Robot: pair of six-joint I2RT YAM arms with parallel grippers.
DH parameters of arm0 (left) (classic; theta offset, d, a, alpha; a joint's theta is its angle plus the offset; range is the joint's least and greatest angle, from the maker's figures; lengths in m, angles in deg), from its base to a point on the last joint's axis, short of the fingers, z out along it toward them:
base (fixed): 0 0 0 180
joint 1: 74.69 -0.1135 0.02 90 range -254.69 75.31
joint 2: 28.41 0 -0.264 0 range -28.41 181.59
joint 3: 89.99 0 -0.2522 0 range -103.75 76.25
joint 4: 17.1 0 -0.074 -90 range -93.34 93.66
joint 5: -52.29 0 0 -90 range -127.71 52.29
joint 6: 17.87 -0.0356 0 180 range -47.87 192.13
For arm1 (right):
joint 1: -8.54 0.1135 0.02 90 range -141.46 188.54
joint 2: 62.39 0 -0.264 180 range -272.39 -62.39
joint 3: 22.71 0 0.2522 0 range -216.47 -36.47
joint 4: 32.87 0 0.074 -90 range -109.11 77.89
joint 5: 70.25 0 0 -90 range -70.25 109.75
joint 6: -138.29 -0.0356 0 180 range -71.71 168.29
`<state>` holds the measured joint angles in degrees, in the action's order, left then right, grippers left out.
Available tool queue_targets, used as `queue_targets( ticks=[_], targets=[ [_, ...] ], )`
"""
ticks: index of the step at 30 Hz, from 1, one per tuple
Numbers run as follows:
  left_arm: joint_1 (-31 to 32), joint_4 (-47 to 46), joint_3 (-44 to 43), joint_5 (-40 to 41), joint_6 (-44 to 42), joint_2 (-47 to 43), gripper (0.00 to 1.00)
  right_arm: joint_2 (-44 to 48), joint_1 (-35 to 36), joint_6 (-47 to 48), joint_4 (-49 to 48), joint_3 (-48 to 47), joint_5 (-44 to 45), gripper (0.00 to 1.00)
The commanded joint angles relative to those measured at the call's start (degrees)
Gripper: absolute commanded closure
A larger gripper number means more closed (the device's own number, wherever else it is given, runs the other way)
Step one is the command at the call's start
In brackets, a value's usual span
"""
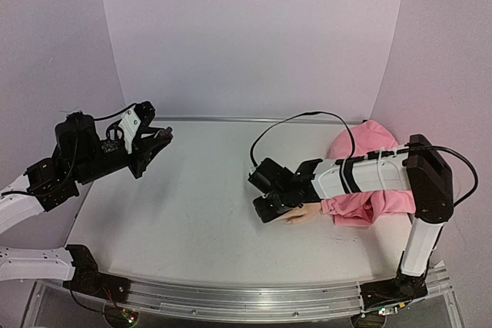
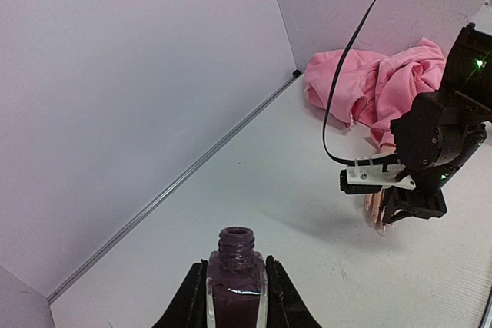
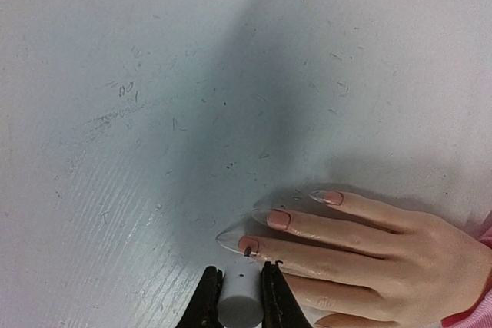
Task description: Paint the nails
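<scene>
The flesh-coloured mannequin hand [image 3: 400, 255] lies flat on the white table, fingers pointing left. Its nails [image 3: 278, 219] are long, pointed and clear. My right gripper [image 3: 239, 269] is shut on a white brush cap [image 3: 240, 301]. The dark brush tip [image 3: 247, 251] touches the nail [image 3: 250, 243] of the finger just ahead of it, which bears a small dark mark. My left gripper [image 2: 236, 266] is held off to the left, shut on an uncapped glass polish bottle [image 2: 236, 293] of dark purple polish. In the top view the right gripper [image 1: 265, 209] covers the fingertips of the hand [image 1: 305, 215].
The pink fabric sleeve [image 1: 369, 190] is bunched up at the right behind the hand. A black cable [image 1: 300, 119] loops over the right arm. A metal rail [image 2: 177, 178] runs along the foot of the white back wall. The left gripper [image 1: 160, 140] hangs above the table's left part.
</scene>
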<state>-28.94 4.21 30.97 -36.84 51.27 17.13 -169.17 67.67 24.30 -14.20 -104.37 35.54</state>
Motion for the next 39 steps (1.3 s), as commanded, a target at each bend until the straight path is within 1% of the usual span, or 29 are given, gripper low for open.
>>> queue_targets(
  ticks=[1, 22, 39],
  targets=[
    [0.1, -2.3, -0.2, 0.7, -0.3, -0.8, 1.0, -0.3, 0.3, -0.6, 2.2, -2.4, 1.4, 1.0],
    [0.1, -2.3, -0.1, 1.0, -0.4, -0.9, 1.0, -1.4, 0.2, -1.2, 2.4, -2.6, 2.5, 1.0],
    [0.1, -2.3, -0.1, 1.0, -0.4, -1.2, 1.0, -2.0, 0.3, -1.6, 3.1, -2.6, 1.7, 1.0]
  ],
)
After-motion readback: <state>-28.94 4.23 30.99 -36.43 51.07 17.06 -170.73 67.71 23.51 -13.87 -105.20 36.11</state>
